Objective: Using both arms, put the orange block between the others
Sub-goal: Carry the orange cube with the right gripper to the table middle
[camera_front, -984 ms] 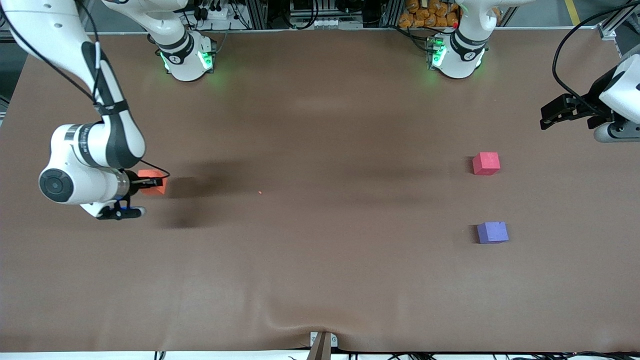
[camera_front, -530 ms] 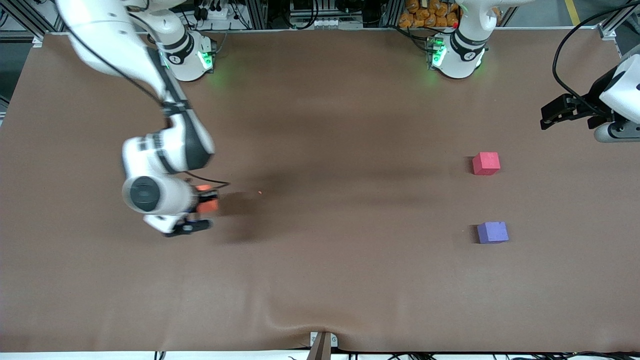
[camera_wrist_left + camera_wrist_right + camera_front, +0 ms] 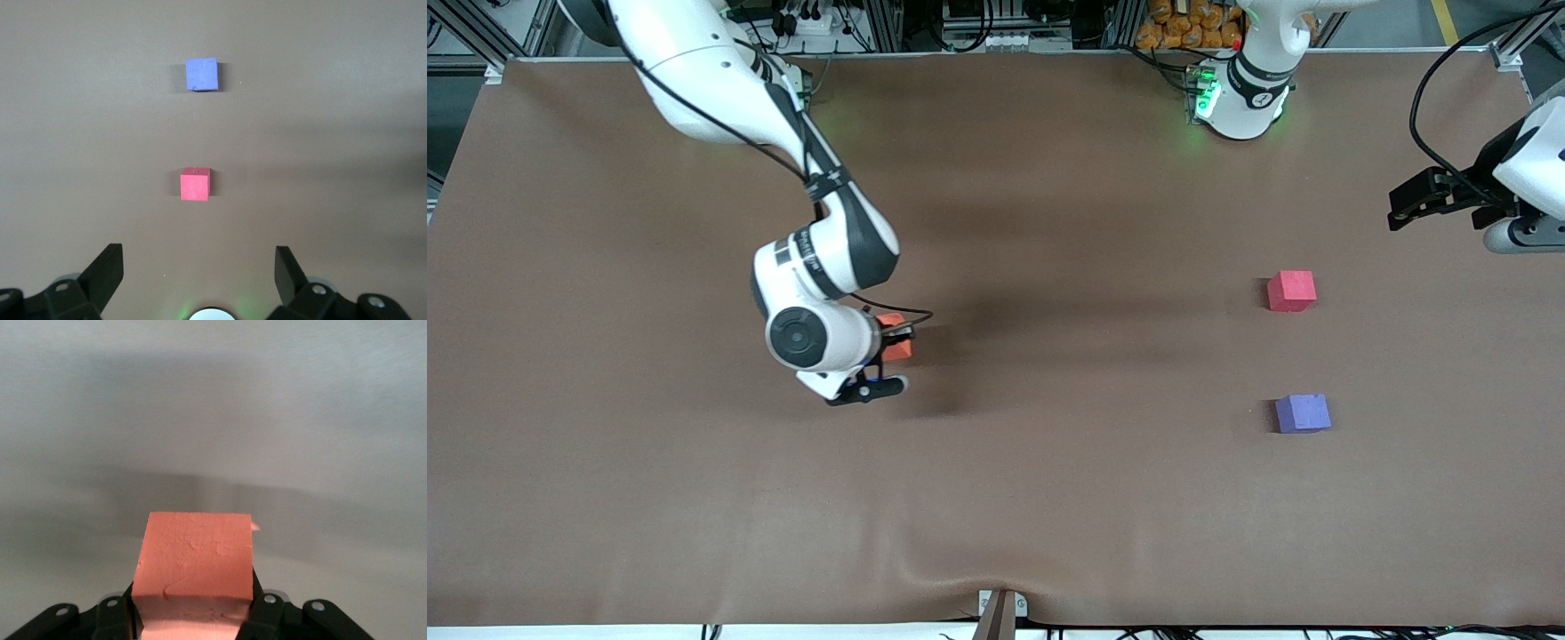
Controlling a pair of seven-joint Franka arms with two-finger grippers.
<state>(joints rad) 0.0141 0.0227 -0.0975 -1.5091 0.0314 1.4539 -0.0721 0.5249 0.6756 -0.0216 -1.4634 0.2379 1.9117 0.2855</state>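
Note:
The orange block (image 3: 891,339) hangs just above the brown table, and my right gripper (image 3: 898,337) is shut on it, over the table's middle on the right arm's side. In the right wrist view the orange block (image 3: 195,559) fills the space between the fingers of my right gripper (image 3: 193,617). The pinkish-red cube (image 3: 1291,291) and the purple cube (image 3: 1303,413) rest apart toward the left arm's end, the purple one nearer the camera. My left gripper (image 3: 1405,207) waits open and empty over that end. Its wrist view shows the left gripper (image 3: 199,267), the red cube (image 3: 195,184) and the purple cube (image 3: 201,73).
A brown cloth (image 3: 1049,498) covers the table, with a raised fold (image 3: 951,569) by a clamp (image 3: 1000,612) at the edge nearest the camera. The left arm's green-lit base (image 3: 1238,98) stands along the back edge. Bare cloth lies between the two cubes.
My right arm has swung toward the left arm's end, carrying the orange block from near the right arm's end to near the table's middle. The left arm and both cubes have stayed still.

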